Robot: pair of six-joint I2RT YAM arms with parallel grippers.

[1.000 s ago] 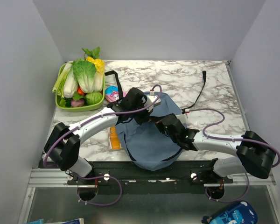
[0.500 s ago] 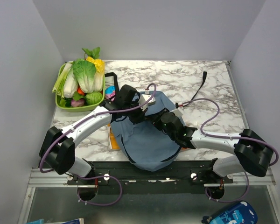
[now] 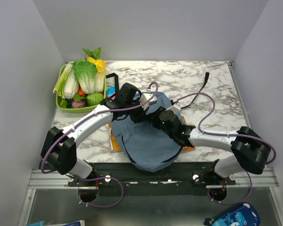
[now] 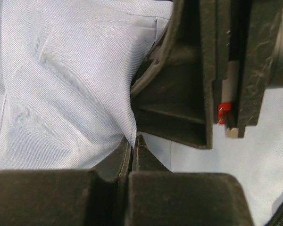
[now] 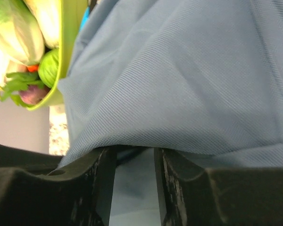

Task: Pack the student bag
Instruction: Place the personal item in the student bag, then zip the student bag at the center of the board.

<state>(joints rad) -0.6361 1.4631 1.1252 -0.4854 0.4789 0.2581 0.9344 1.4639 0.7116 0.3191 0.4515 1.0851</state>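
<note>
The student bag (image 3: 146, 141), soft dusty-blue fabric, lies at the table's near middle. My left gripper (image 3: 140, 106) is at its far end, shut on a fold of the bag's fabric (image 4: 85, 94); the left wrist view shows the pinched edge between its fingertips (image 4: 132, 141). My right gripper (image 3: 156, 117) is right beside it, over the bag's top. Its fingers (image 5: 104, 179) stand apart with nothing between them, and bag fabric (image 5: 188, 80) drapes over their tips (image 5: 134, 155). The right gripper's black body (image 4: 193, 80) fills the left wrist view's upper right.
A green basket of vegetables (image 3: 80, 87) stands at the back left, also seen in the right wrist view as the basket rim (image 5: 63, 52). An orange book (image 3: 114, 140) pokes out under the bag. A black strap (image 3: 198, 94) trails to the back right. A bright-blue pouch (image 3: 111, 91) lies by the basket.
My right gripper went from shut to open and moved slightly left along the bag toward the left gripper. The left gripper, still shut, drew the bag's top slightly left.
</note>
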